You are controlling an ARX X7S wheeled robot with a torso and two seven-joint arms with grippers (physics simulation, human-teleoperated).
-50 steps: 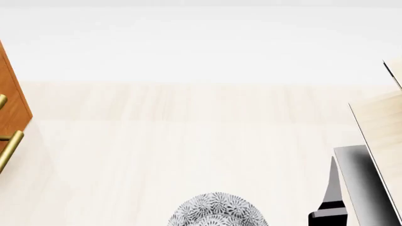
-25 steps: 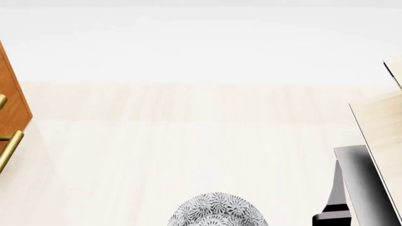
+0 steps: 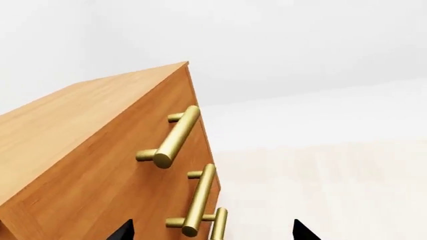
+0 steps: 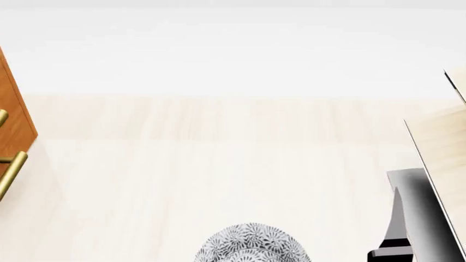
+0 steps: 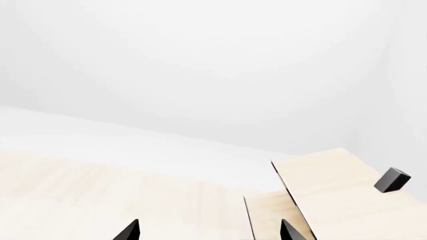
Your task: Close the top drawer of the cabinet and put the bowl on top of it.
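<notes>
The bowl (image 4: 252, 243) is sitting on the pale floor (image 4: 218, 164) at the near edge of the head view, well apart from the cabinet (image 4: 13, 117) standing at the left. In the left wrist view the top drawer (image 3: 175, 137) is lying flush with the front. Both the left tool (image 3: 208, 231) and the right tool (image 5: 209, 231) are showing spread tips, gripping nothing.
</notes>
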